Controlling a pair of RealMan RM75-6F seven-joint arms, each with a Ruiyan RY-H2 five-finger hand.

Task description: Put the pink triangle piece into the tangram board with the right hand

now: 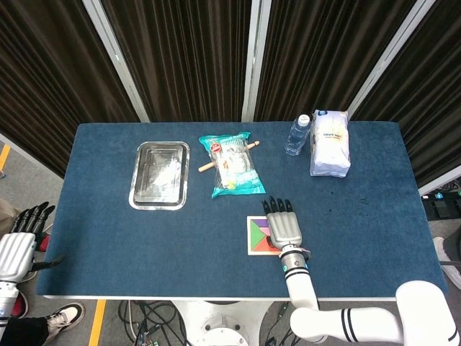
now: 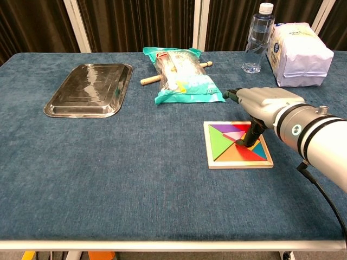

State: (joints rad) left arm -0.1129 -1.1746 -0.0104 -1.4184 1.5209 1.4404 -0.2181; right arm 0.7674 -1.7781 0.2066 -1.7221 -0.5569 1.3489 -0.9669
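Pink triangle piece (image 2: 234, 134) is sitting in the tangram board (image 2: 237, 162), among the other coloured pieces. Right hand (image 2: 259, 105) is hovering flat over it, a dark fingertip (image 2: 249, 142) touching down, grasping nothing. Risk: sideways drag popping a piece out. Chest view is showing the contact; head view is hiding it under the hand but showing left hand (image 1: 17, 244) idling off-table, fingers apart.

From my feed, the worktop (image 1: 144, 238) is covered in deep blue cloth with a pale edge along the front. Behind it hang dark pleated curtains (image 1: 187, 58), split by slanting white posts (image 1: 248, 58). Below I see grey floor (image 1: 29, 173), a yellow floor stripe (image 1: 97, 321), and loose cables (image 1: 144, 324) under the front edge.
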